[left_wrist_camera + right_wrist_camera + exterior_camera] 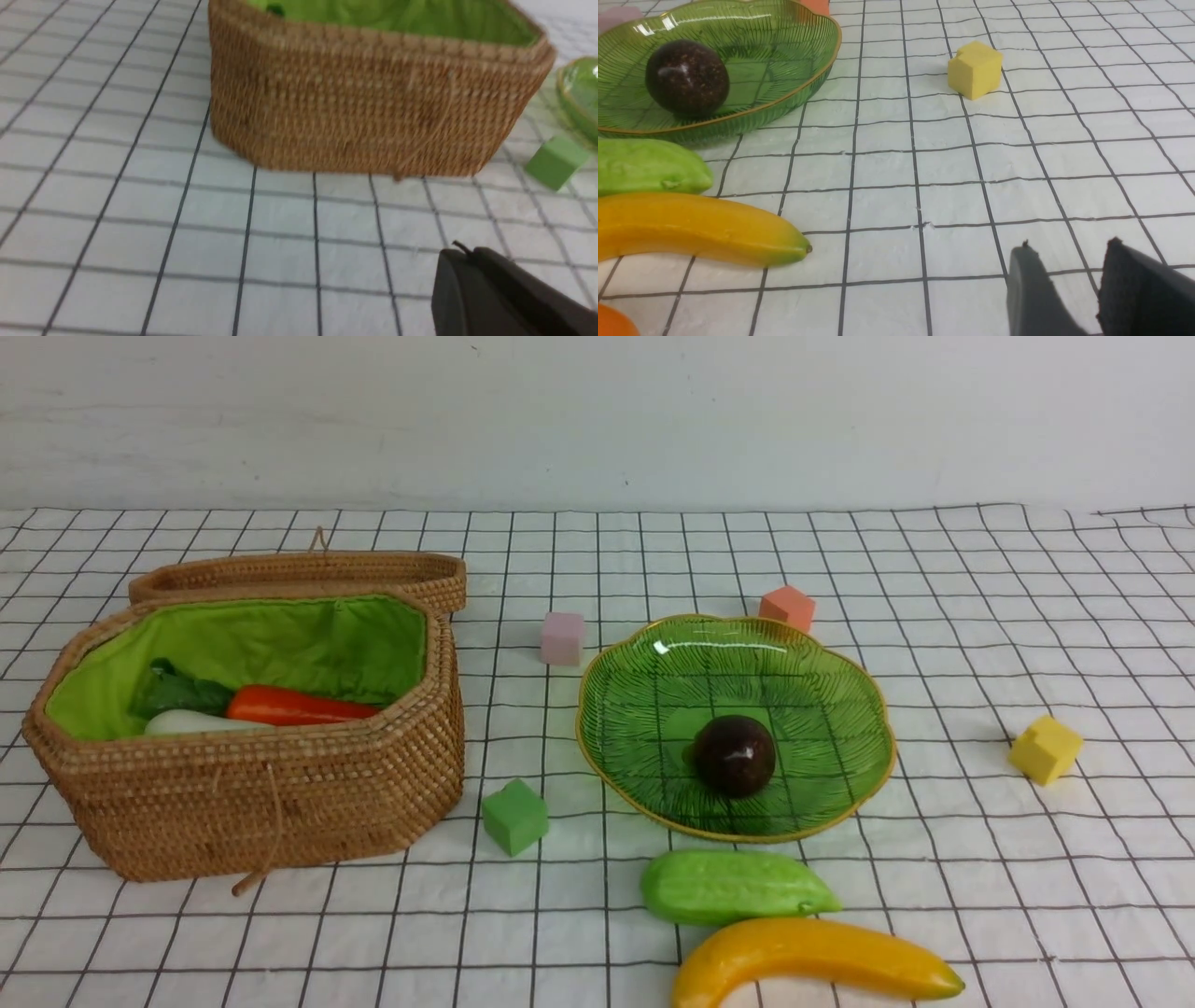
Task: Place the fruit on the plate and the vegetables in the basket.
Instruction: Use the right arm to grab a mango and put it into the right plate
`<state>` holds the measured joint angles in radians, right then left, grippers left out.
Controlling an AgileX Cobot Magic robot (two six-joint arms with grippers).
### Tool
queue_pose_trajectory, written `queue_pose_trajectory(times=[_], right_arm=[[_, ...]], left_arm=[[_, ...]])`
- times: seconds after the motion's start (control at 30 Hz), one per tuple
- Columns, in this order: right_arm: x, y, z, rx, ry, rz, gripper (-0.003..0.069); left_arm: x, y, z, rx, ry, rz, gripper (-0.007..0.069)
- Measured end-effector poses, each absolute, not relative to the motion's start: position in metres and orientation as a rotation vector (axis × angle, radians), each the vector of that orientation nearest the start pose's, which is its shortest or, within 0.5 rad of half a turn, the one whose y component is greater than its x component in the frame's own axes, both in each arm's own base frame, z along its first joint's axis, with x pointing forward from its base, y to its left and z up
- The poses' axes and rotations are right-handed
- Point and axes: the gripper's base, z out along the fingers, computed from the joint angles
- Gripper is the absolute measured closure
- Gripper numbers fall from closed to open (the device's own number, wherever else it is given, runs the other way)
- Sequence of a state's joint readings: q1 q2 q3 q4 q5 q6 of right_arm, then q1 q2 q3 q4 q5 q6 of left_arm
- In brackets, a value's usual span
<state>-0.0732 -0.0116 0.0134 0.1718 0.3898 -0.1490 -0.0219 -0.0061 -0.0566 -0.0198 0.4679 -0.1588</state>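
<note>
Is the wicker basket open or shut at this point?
Open: its lid is off, behind the basket, and the green lining and the carrot inside show.

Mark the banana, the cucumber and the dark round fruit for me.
Curved yellow banana [820,951]: front view, middle of its body.
Bumpy light green cucumber [733,889]: front view, middle of its body.
Round dark purple-brown fruit [687,78]: right wrist view, middle of its side.
</note>
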Motion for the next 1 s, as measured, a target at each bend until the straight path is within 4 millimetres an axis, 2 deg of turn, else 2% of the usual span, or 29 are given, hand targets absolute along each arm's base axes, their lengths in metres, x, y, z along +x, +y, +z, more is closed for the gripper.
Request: queue_pose_trajectory(times=[0.1,0.23,0.87,1.0], right_arm=[[0.052,0.002,0.175,0.033,1.869,0.017,0.0414],[0.052,0.002,0.175,0.033,1.869,0.017,0.0414],[0.052,0.001,0.175,0.021,1.868,-0.003,0.0414],[0.054,0.000,0.178,0.034,1.793,-0.009,0.0414]], left_arm=[[0.051,-0.001,0.167,-0.138,1.933,-0.125,0.0638],[0.053,-0.001,0.172,-0.130,1.863,-0.123,0.0638],[0.053,-0.001,0.172,-0.130,1.858,-0.123,0.0633],[0.053,-0.001,0.172,-0.130,1.857,-0.123,0.0627]])
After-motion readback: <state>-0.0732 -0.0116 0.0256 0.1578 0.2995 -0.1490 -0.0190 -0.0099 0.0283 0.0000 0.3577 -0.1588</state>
